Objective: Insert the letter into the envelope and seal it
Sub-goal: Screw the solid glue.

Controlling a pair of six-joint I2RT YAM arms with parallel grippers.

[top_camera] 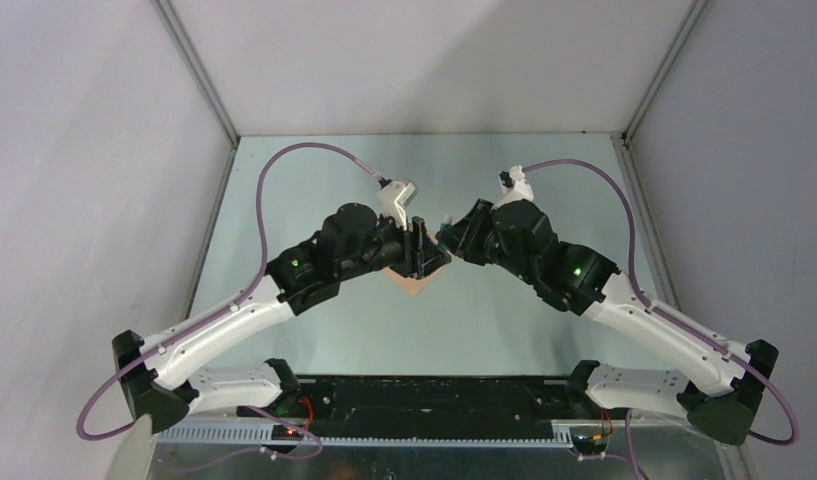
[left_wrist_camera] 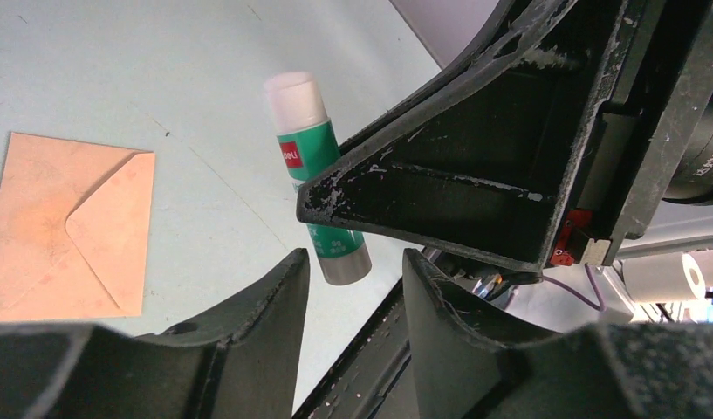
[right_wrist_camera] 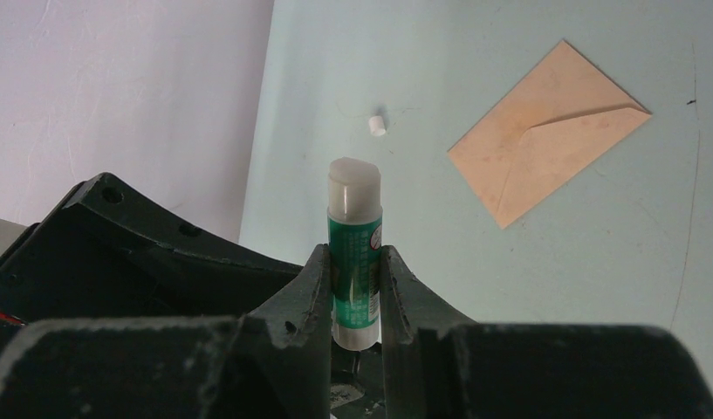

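The tan envelope lies flat on the table with its triangular flap folded down. It also shows in the right wrist view and, partly covered by the grippers, in the top view. No separate letter sheet is in view. My right gripper is shut on a green glue stick with a white top, held above the table. The stick also shows in the left wrist view. My left gripper is open and empty, close beside the right gripper over the envelope.
A small white cap-like piece lies on the table beyond the glue stick, left of the envelope. Grey walls enclose the table on the left, back and right. A black rail runs along the near edge between the arm bases.
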